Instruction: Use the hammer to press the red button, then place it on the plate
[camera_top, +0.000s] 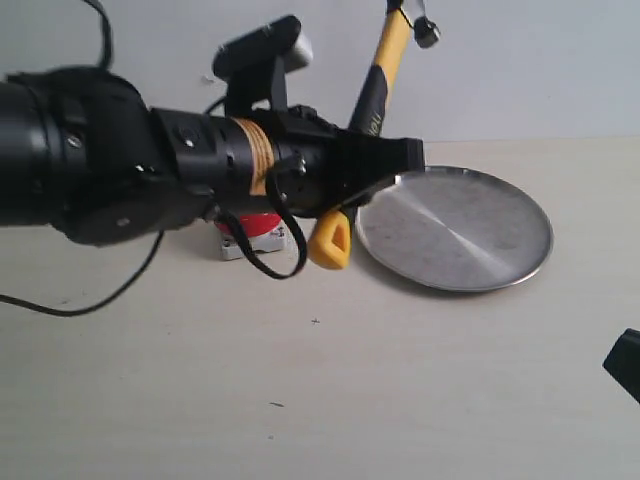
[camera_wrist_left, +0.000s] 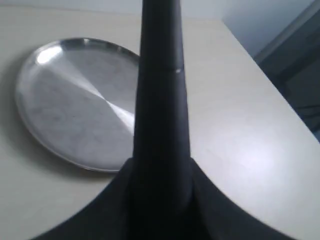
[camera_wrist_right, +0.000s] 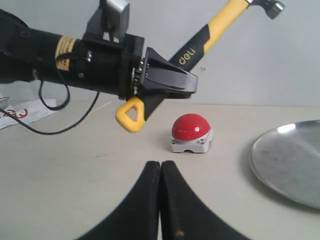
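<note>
While the left pincer (camera_top: 388, 165) clamps the hammer (camera_top: 368, 108) aloft near plate (camera_top: 455, 287) rim, right pincer (camera_wrist_right: 161, 166) sits closed.

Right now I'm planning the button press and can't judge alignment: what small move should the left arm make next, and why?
Probably tip the hammer head-down toward the button. The left gripper holds the hammer by its handle with the head raised high, well clear of the button, which sits lower down with nothing touching it.

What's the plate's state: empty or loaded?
Empty. The plate shows only bare metal; the hammer is clamped in the left pincer.
</note>
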